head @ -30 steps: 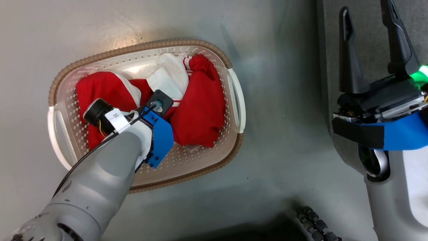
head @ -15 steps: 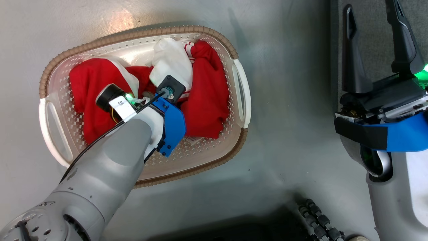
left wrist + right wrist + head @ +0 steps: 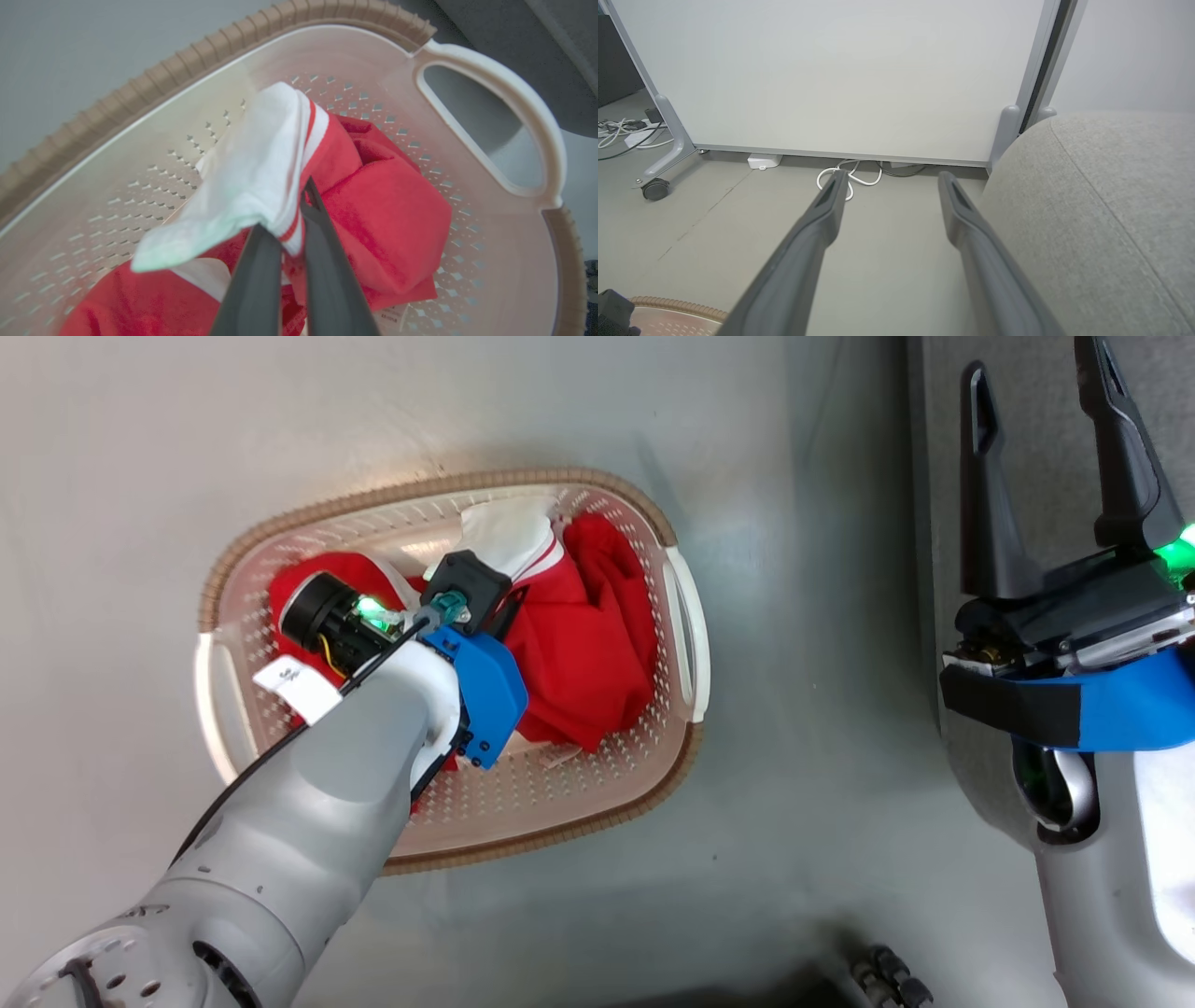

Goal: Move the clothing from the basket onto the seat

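Observation:
The cream basket (image 3: 420,490) with a brown rim stands on the grey floor, and the red clothing (image 3: 588,635) lies bunched inside it. My left arm (image 3: 373,737) reaches down into the basket. In the left wrist view my left gripper (image 3: 292,210) is shut on the clothing (image 3: 383,210), pinching a white cuff with red stripes (image 3: 261,172) inside the basket (image 3: 140,88). My right gripper (image 3: 1032,373) stands open and holds nothing, over the edge of the grey seat (image 3: 1046,476). In the right wrist view the right gripper (image 3: 892,177) hangs beside the seat (image 3: 1101,210).
A white partition panel (image 3: 831,70) on castors stands beyond the right gripper, with white cables (image 3: 850,175) on the floor at its foot. The basket's rim (image 3: 677,305) shows at that view's lower left. A dark ribbed part (image 3: 887,971) lies at the head view's bottom edge.
My left gripper has gone from open to shut on the white-cuffed fabric. The head camera has shifted, so the basket sits elsewhere in the picture. The right gripper stays open.

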